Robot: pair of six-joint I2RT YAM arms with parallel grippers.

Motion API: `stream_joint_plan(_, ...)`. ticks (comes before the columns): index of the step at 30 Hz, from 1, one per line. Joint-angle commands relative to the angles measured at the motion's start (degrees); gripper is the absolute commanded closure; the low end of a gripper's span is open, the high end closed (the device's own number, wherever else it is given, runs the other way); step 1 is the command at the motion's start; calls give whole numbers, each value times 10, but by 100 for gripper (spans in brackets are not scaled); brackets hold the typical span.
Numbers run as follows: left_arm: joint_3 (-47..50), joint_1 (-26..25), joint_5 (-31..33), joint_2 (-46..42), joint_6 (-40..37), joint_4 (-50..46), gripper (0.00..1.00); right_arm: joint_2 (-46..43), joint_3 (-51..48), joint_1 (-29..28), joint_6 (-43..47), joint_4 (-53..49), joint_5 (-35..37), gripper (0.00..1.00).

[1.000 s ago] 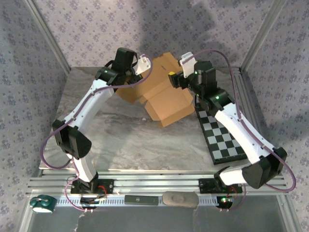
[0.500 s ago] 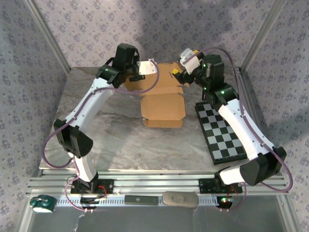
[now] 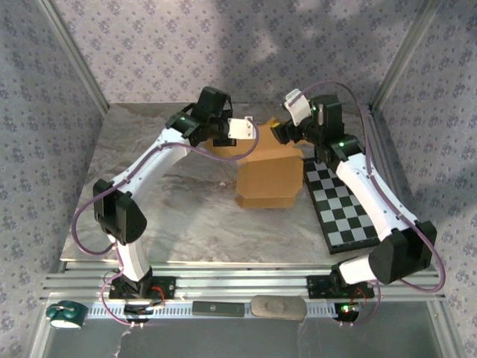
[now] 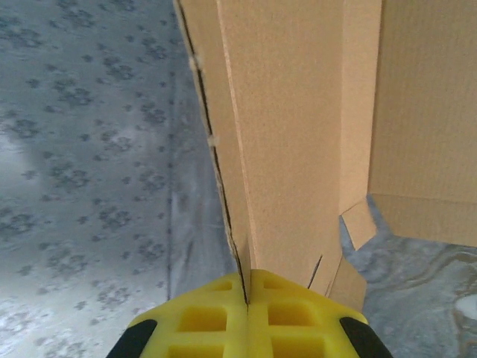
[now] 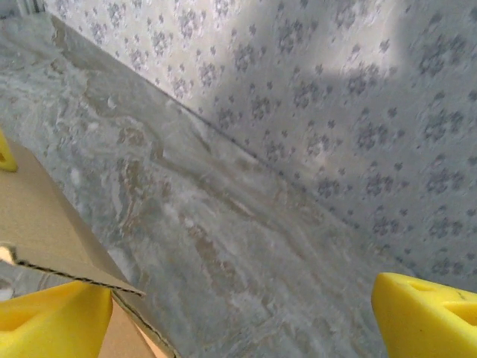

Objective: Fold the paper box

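The paper box [image 3: 268, 177] is tan cardboard, partly folded, standing at the back middle of the table with a panel raised. My left gripper [image 3: 252, 136] holds its upper left edge. In the left wrist view the yellow fingers [image 4: 216, 317] are shut on a thin cardboard panel [image 4: 298, 134] that rises straight ahead of them. My right gripper [image 3: 278, 133] sits at the box's upper right corner. Its yellow fingers [image 5: 45, 321] stand wide apart, with a cardboard flap [image 5: 37, 224] lying over the left finger and bare table between them.
A black-and-white checkered board [image 3: 343, 209] lies flat just right of the box, under the right arm. The marble tabletop [image 3: 186, 216] stretches in front of the box. Patterned walls [image 3: 149, 52] close the back and sides.
The box has shifted right and come a little lower and nearer the front. My left gripper moved right with the cardboard in it. My right gripper stayed near the box's top right.
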State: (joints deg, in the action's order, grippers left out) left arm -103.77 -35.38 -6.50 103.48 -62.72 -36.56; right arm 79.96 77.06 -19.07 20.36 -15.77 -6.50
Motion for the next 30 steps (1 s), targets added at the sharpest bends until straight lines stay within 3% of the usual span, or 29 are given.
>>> stream_joint_plan(1, 6, -8, -5, 7, -2, -7, 100, -24, -22, 7, -20, -3, -27, 8)
stream_joint_plan(7, -9, -10, 6, 22, -13, -9, 100, -39, -23, -22, 47, 23, 51, 6)
stream_joint_plan(12, -2, -9, 6, 18, -22, -5, 100, -50, -8, -27, 140, -14, -45, 1)
stream_joint_plan(17, 16, -9, 7, 8, -19, 3, 100, -24, 6, -36, 201, -50, -76, 1)
stream_joint_plan(26, 25, -9, 5, -3, -12, 10, 100, 48, 27, -57, 235, -14, -40, 8)
stream_joint_plan(30, 27, -9, 4, -6, -3, 18, 100, 67, 35, -60, 226, -15, -50, 22)
